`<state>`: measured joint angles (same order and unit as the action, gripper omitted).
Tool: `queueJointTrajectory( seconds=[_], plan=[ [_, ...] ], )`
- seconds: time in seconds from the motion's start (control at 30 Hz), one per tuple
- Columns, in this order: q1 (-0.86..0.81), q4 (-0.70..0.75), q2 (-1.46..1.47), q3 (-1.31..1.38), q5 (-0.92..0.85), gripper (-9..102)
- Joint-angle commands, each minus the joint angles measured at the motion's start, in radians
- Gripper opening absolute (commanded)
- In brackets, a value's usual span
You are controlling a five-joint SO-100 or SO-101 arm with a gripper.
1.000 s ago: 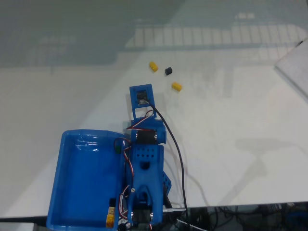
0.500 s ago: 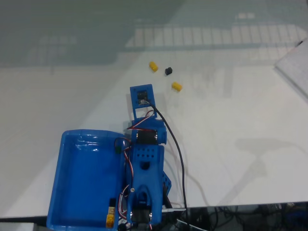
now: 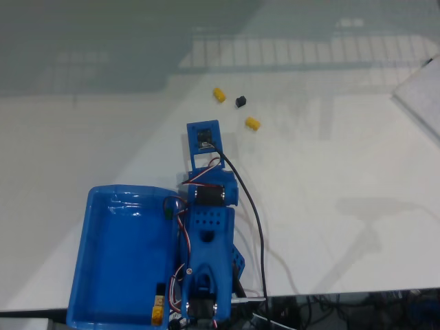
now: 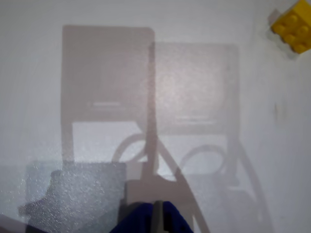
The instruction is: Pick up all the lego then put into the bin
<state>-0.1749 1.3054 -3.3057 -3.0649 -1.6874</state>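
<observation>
No readable text, label, brand, number or sign appears in either view.

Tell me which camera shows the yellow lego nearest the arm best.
The wrist view: the yellow lego sits large at the top right corner, studs visible, though the frame edge cuts it. The fixed view shows the same brick whole but tiny, lying on the white table beyond the arm, studs unreadable.
</observation>
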Motion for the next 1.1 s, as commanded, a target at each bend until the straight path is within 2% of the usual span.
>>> queueJointTrajectory(
  seconds=[0.0, 0.17, 0.3, 0.37, 0.47, 0.57, 0.67, 0.9, 1.07],
  plan=[
    [-0.003, 0.003, -0.018, -0.037, 0.02, 0],
    [-0.005, 0.0, -0.018, -0.037, 0.114, 0],
    [-0.014, -0.018, -0.018, -0.037, 0.124, 0],
    [-0.017, -0.063, -0.015, -0.037, 0.163, 2],
    [-0.04, -0.218, 0.048, -0.025, 0.247, 12],
    [-0.061, -0.391, 0.178, 0.008, 0.313, 18],
    [-0.087, -0.518, 0.356, 0.092, 0.394, 19],
    [-0.158, -0.667, 0.818, 0.364, 0.515, 20],
    [-0.186, -0.723, 1.035, 0.506, 0.515, 20]
  ],
)
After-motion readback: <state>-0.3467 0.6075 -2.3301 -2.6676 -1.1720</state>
